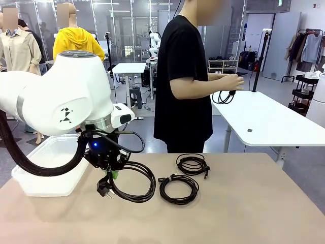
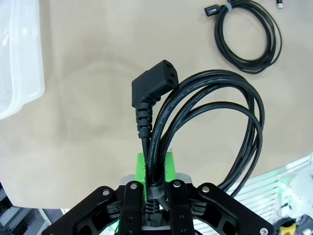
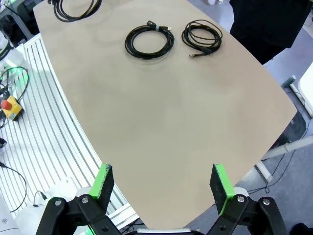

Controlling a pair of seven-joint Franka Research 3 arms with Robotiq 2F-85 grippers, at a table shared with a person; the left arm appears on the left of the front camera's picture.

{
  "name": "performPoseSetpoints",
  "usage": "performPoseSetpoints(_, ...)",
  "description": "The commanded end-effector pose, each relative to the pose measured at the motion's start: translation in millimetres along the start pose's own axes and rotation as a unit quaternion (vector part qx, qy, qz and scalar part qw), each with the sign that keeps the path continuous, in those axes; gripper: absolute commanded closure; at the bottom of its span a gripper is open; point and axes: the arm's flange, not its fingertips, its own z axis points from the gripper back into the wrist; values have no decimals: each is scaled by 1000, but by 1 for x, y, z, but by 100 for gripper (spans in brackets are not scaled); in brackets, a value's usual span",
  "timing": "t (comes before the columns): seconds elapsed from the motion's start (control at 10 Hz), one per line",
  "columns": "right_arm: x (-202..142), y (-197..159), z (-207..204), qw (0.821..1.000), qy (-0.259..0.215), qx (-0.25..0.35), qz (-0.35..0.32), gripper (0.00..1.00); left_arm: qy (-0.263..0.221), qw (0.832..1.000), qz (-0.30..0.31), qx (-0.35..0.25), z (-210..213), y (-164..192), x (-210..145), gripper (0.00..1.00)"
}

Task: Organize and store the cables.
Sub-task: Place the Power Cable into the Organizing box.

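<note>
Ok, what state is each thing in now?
Thick black coiled power cable: clamped in shut left tool.
Larger thin black cable coil: loose on table.
Smaller thin black cable coil: loose on table.
Translucent plastic bin: uncovered.
Right tool: open, empty.
Black cable loop: in person's hand.

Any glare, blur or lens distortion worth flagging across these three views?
Front view: even light, soft shadows on the table. Left wrist view: thick cable sharp, plastic bin pale and low-contrast. Right wrist view: wide-angle lens bows the table edge; green fingers sharp.

Robotics lab — white arm [image 1: 66,94], bg tables [image 1: 269,122], clothes rack [image 1: 307,48]
</note>
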Motion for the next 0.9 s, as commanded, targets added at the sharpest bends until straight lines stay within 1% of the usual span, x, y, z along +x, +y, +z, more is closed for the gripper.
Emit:
performPoseSetpoints(0.0, 0, -2, 0, 1000, -3, -2, 4, 0, -1, 1000, 6, -4, 2, -1, 1, 93)
performPoseSetpoints(0.1, 0, -2, 0, 1000, -3, -2, 4, 0, 0, 1000, 0, 0, 0, 0, 0, 83)
performPoseSetpoints(0.2, 0, -2, 0, 1000, -3, -2, 4, 0, -7, 1000, -25, -9, 18, 25, 4, 83)
performPoseSetpoints(0.3, 0, -2, 0, 1000, -3, -2, 4, 0, -26, 999, -3, -18, 34, 61, 12, 83)
performPoseSetpoints(0.4, 0, -2, 0, 1000, -3, -2, 4, 0, -45, 999, 8, -26, 48, 105, 22, 83)
performPoseSetpoints(0.5, 0, -2, 0, 1000, -3, -2, 4, 0, -65, 997, 21, -26, 56, 144, 33, 83)
performPoseSetpoints(0.6, 0, -2, 0, 1000, -3, -2, 4, 0, -77, 996, 26, -31, 58, 181, 42, 83)
performPoseSetpoints(0.7, 0, -2, 0, 1000, -3, -2, 4, 0, -102, 994, 33, 8, 58, 217, 53, 83)
performPoseSetpoints(0.8, 0, -2, 0, 1000, -3, -2, 4, 0, -111, 992, 64, -9, 58, 253, 66, 83)
